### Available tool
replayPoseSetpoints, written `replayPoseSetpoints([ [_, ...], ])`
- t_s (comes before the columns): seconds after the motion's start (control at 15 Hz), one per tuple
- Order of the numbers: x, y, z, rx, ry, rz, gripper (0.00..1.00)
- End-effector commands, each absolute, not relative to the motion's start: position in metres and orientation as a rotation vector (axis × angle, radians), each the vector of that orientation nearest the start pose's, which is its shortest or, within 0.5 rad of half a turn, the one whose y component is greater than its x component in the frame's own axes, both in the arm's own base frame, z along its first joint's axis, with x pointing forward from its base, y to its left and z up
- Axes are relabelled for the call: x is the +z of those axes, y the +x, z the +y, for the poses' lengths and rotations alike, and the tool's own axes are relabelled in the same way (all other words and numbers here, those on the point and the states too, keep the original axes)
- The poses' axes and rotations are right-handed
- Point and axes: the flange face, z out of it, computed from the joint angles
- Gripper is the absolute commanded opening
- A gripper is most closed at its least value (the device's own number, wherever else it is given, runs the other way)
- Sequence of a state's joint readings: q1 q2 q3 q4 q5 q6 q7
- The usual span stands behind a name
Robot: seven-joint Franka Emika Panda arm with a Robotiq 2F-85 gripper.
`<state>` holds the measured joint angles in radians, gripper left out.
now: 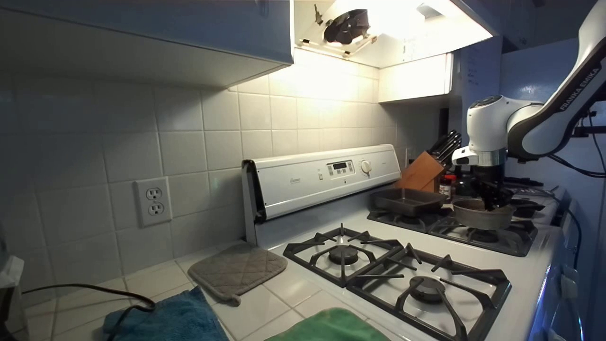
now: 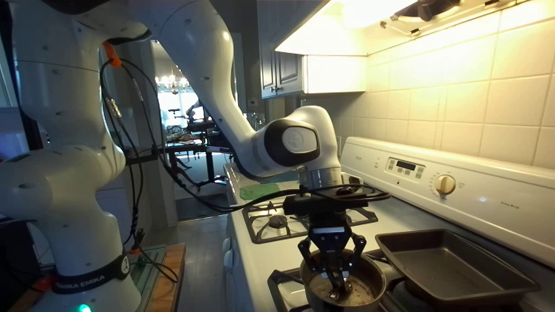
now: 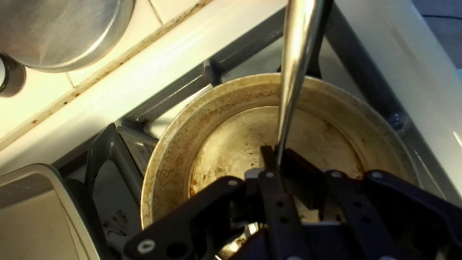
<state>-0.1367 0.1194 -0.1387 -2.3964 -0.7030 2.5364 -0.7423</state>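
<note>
Beneath the gripper spreads the white stove, with its raised control panel off to one side of the hand. Left of the fingertips in the wrist view lies a rectangular baking pan, beside the hand rather than under it. Straight below the hand, a dark grate bears the round pan, and in both exterior views the fingertips hang at its mouth, within the ring of its wall. Smallest is the metal utensil: the hand is clenched on it, its fingertips pinching the slim shiny shaft. What counts most, I judge, is how that shaft's long axis stands to the pan. In the wrist view it runs from the fingertips away to the top edge, leaning slightly right and passing over the far stretch of rim, so that stretch is probably the part to mind if the wrist turns or dips. A glinting lower end (spoon-like, though too small to be sure) shows just below the fingertips, inside the pan's ring; whether it touches the pan's bottom I cannot tell.
</note>
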Motion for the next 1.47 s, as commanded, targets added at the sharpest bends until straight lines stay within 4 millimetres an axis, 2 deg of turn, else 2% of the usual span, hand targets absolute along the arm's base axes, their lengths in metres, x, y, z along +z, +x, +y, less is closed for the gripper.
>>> replayPoseSetpoints([
  [0.0,0.272,0.490,-0.137,0.328,-3.078,-1.710,0.03],
  [0.27,0.276,0.489,-0.146,0.350,-3.095,-1.692,0.03],
  [0.8,0.284,0.474,-0.160,0.383,-3.038,-1.803,0.03],
  [1.4,0.270,0.473,-0.150,0.460,-2.988,-1.919,0.03],
])
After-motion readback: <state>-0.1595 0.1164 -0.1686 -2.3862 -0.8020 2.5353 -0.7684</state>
